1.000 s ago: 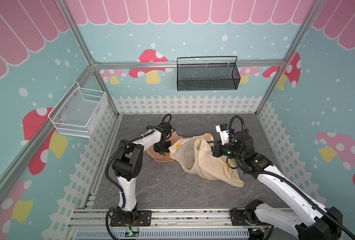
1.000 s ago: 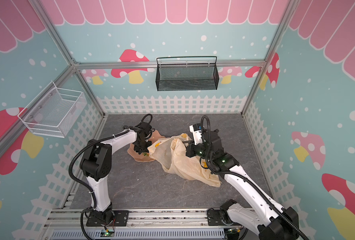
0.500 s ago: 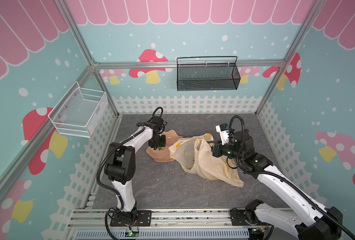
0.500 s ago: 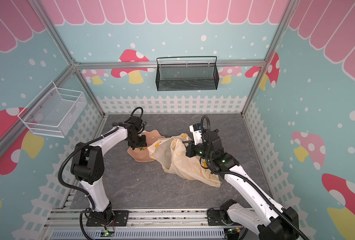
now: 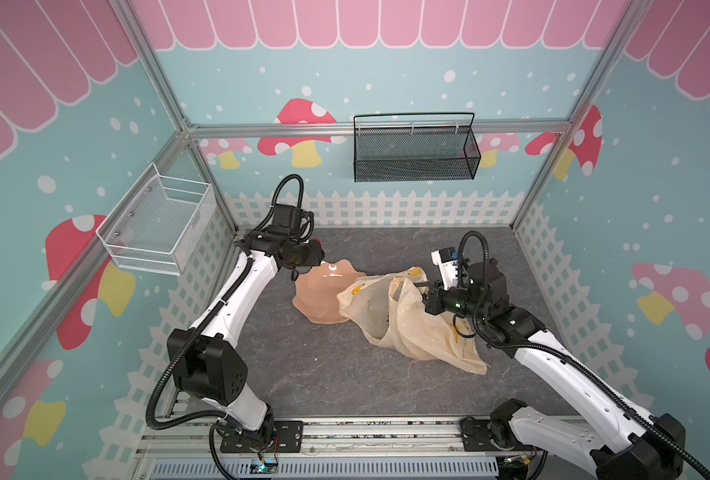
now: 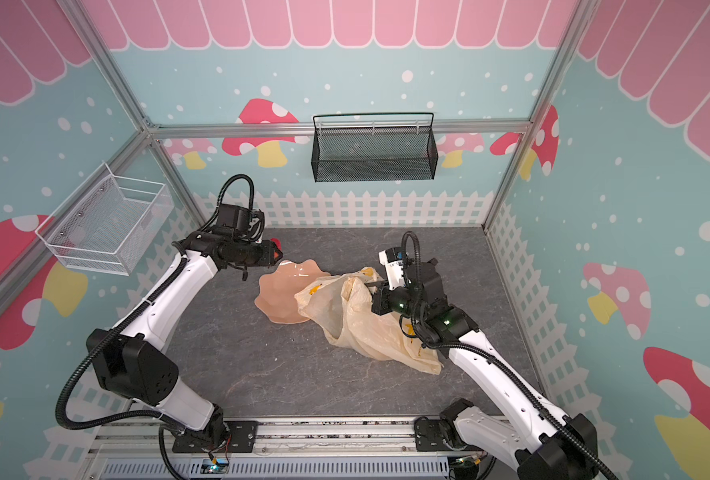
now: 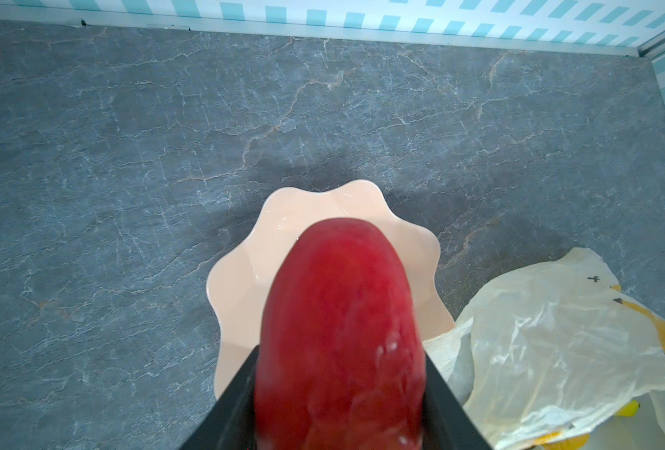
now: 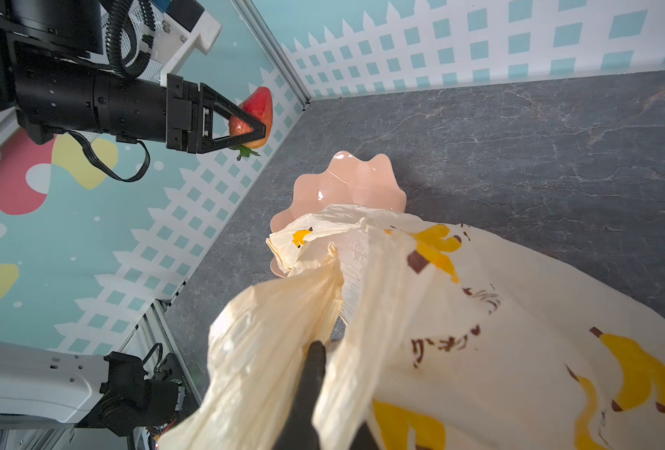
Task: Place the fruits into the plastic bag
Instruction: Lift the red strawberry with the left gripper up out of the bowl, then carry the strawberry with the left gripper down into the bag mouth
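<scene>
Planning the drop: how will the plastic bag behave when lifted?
Probably floppy: the plastic bag hangs in crinkled folds from the right gripper. Likely light: thin, translucent. Its mouth may collapse; one edge drapes over the pink dish.

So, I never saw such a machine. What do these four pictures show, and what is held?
These are two white robot arms, each ending in a two-fingered gripper. Two pictures look down from above; two come from cameras on the wrists. On the grey table lie a pink wavy dish and a cream plastic bag with banana prints, its edge over the dish. The left gripper holds a red strawberry in the air near the dish. The right gripper is shut on the bag's rim.
</scene>
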Available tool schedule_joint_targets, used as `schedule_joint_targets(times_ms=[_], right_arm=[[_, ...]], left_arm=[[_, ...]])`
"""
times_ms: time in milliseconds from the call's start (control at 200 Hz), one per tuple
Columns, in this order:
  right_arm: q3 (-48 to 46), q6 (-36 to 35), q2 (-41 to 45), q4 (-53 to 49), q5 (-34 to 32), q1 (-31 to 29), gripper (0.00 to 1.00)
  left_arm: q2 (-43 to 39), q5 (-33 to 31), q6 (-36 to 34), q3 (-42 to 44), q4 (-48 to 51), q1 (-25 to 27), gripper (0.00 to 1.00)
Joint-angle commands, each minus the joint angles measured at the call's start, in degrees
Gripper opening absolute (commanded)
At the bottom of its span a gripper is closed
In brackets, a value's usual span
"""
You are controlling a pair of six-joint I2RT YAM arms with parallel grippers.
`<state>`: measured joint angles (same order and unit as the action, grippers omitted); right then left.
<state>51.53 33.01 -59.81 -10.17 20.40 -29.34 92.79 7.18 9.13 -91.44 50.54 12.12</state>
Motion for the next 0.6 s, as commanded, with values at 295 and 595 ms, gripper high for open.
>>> schedule_joint_targets(times_ms=[295, 595], right_arm=[[1.24, -0.41, 0.4, -0.28, -0.01, -0.32, 0.0], [1.31, -0.63, 0.27, -0.35, -0.17, -0.31, 0.0]], left_arm=[[-8.74, 18.24, -16.33, 3.44, -0.62, 6.26, 0.36], [-11.77, 22.88, -20.89, 6.43, 2.19, 13.24, 0.33]])
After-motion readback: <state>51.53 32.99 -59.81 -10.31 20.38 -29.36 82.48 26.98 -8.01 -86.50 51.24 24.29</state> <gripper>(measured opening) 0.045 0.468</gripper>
